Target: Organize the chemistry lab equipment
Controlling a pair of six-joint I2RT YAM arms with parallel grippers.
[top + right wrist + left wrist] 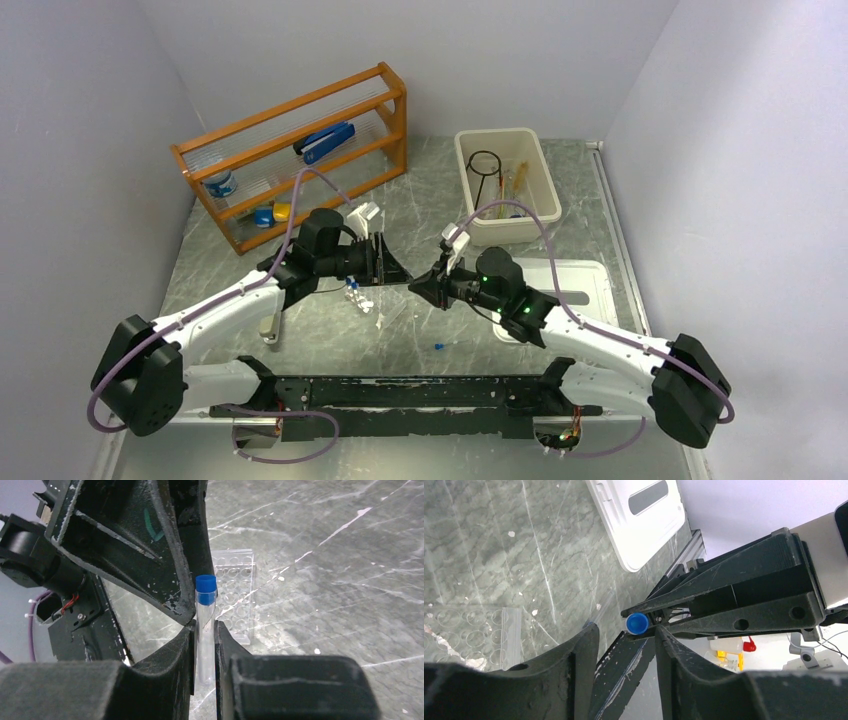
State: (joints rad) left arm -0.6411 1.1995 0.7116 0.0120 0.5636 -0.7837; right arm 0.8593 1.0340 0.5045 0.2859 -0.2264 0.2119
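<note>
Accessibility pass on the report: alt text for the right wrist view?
Right fingers pinch a clear blue-capped tube, its cap end sticking out past them. The left fingers loom right beside the cap from the upper left; contact unclear. Behind lies a clear plastic tube rack on the grey marbled table.

White-linked left arm (215, 318) and right arm (610, 342), black joints (150, 385), looping lilac cables (93, 410); white-scuffed black left pincer (626, 635) and right pincer (204, 630).
</note>
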